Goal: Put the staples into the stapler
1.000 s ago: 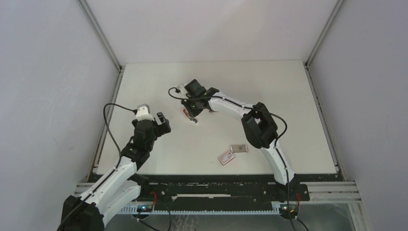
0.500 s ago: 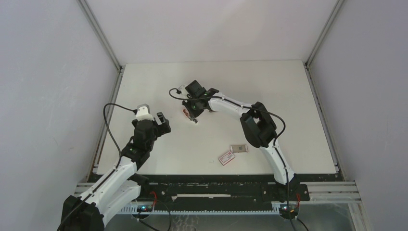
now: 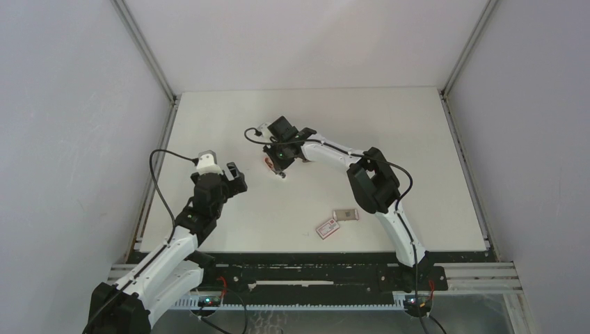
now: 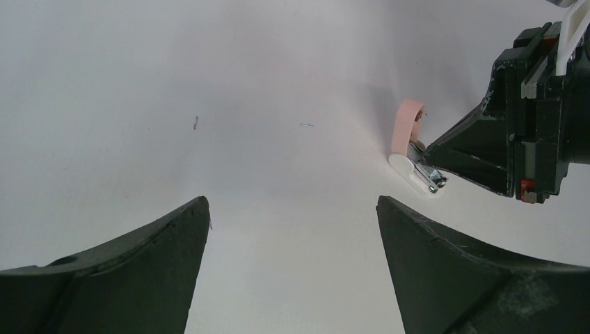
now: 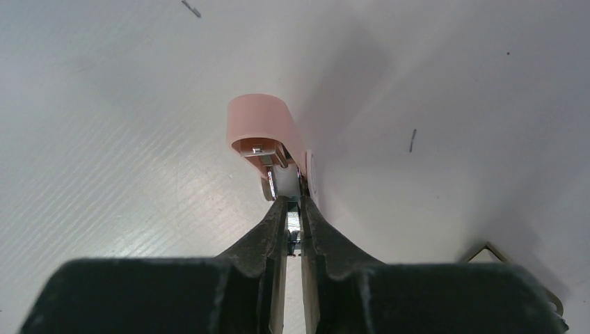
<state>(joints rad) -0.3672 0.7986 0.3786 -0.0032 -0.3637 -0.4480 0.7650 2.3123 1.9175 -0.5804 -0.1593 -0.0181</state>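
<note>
My R claw (image 5: 293, 209) is pinched narrow on the metal inside the stapler (image 5: 259, 125), centre of top view. L claw (image 4: 292, 205) wide, empty. The staples (image 3: 346, 214) lie lower right of centre. I'd pull straight w/o twisting.

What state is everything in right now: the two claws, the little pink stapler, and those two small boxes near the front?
Pink and white mini stapler: open, pink top raised off the white base.
Right gripper: shut on the stapler's metal part.
Left gripper: open, empty.
Pale tray of grey staples: lying flat, no gripper near it.
White cardboard sleeve with red label: lying flat beside that tray.
</note>
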